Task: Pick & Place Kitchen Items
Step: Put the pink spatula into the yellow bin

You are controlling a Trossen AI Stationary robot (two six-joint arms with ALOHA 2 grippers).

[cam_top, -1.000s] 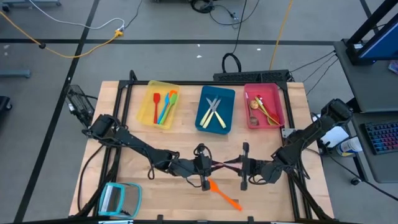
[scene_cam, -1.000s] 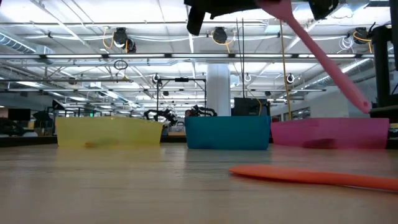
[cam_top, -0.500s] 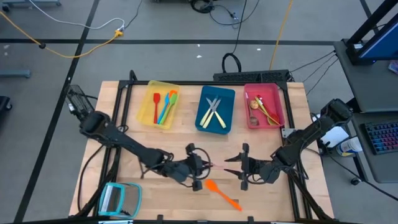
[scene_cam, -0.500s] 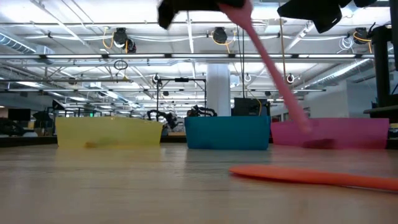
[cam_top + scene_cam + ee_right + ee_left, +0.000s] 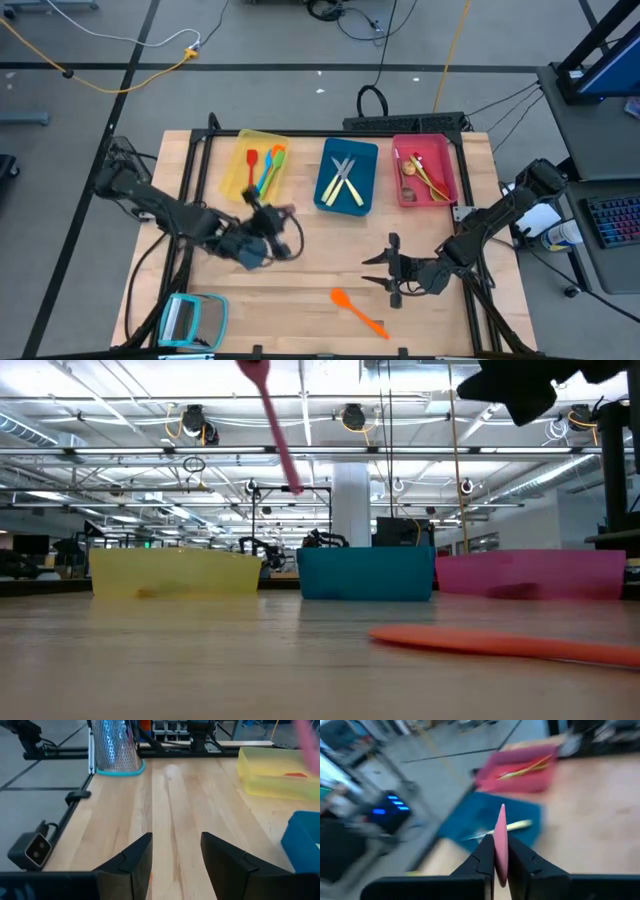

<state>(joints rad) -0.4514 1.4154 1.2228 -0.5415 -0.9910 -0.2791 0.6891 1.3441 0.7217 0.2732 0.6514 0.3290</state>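
My left gripper (image 5: 272,228) hangs above the table in front of the yellow tray (image 5: 255,166), shut on a pink utensil (image 5: 274,426), which also shows in the left wrist view (image 5: 499,846). An orange utensil (image 5: 357,311) lies flat on the table near its front edge. My right gripper (image 5: 384,272) stands open to the right of it, well above the table, with nothing between its fingers (image 5: 136,861). The yellow tray, the blue tray (image 5: 347,177) and the red tray (image 5: 425,170) each hold several utensils. My left gripper pinches the pink utensil at one end (image 5: 499,870) between its two fingers (image 5: 481,858). The utensil runs along the fingers and sticks out ahead of them. It slants downward, its free end (image 5: 294,487) lowest, and hangs clear of the table.
A teal-rimmed metal grater stands at the front left corner. The three trays stand in a row along the far side. Bare wood lies between the trays and the orange utensil. Cables and a black box lie behind the table.
My right gripper has opened and let go of the pink utensil, which both grippers held between them. My left gripper has risen and swung toward the table's left and far side, carrying the utensil toward the yellow tray; it has also turned.
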